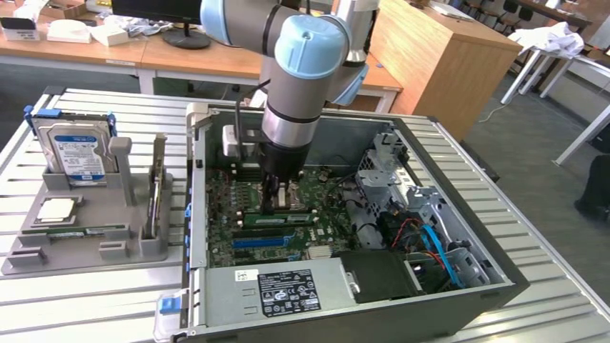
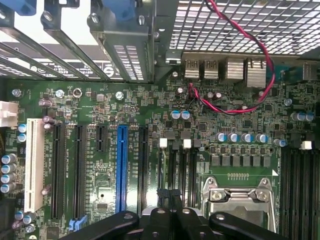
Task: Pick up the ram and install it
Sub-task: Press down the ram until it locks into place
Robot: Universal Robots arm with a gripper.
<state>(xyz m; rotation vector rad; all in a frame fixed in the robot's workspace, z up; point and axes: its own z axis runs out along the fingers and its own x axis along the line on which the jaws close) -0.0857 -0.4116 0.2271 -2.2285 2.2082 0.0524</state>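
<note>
Gripper down inside the case, fingers pressed together.
You're right above the ram; its long axis runs across the exterior view, flat over the motherboard; contact unclear.

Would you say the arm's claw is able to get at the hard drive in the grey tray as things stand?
Probably, though not directly: the claw sits shut down inside the computer case, whose wall stands between. The hard drive stands upright, its top uncovered.
</note>
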